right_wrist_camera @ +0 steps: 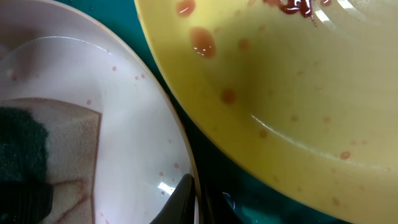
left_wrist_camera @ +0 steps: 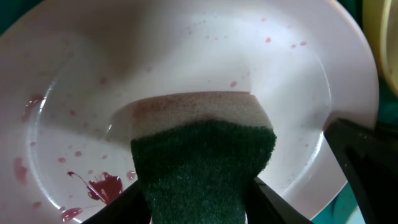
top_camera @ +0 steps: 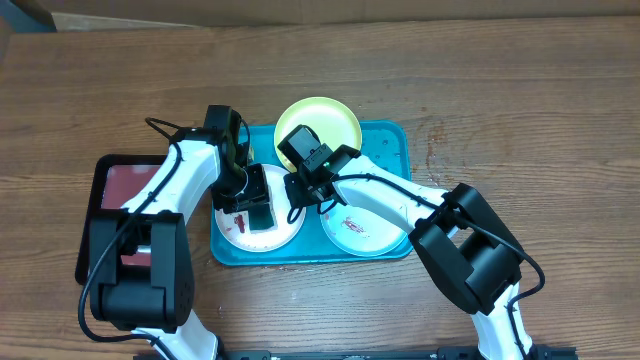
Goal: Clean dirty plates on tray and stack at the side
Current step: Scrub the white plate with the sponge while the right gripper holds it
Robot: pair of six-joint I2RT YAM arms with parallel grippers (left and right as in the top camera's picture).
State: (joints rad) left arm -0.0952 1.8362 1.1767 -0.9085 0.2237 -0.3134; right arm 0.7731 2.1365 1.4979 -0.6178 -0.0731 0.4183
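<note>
The turquoise tray (top_camera: 395, 140) holds three plates. The yellow-green plate (top_camera: 325, 120) lies at the back, the white plate (top_camera: 285, 235) at front left, and the mint plate (top_camera: 365, 235) at front right with a red smear. My left gripper (top_camera: 255, 210) is shut on a green-and-beige sponge (left_wrist_camera: 205, 149), which presses on the white plate (left_wrist_camera: 186, 56). Red smears (left_wrist_camera: 102, 186) remain at its lower left. My right gripper (top_camera: 300, 195) pinches the white plate's right rim (right_wrist_camera: 196, 199). The yellow-green plate (right_wrist_camera: 298, 93), spotted red-brown, lies beside it.
A smaller dark red tray with a black rim (top_camera: 120, 185) lies left of the turquoise tray, under my left arm. Bare wooden table surrounds both trays. A strip of the turquoise tray's floor (right_wrist_camera: 258, 211) shows between the white and yellow-green plates.
</note>
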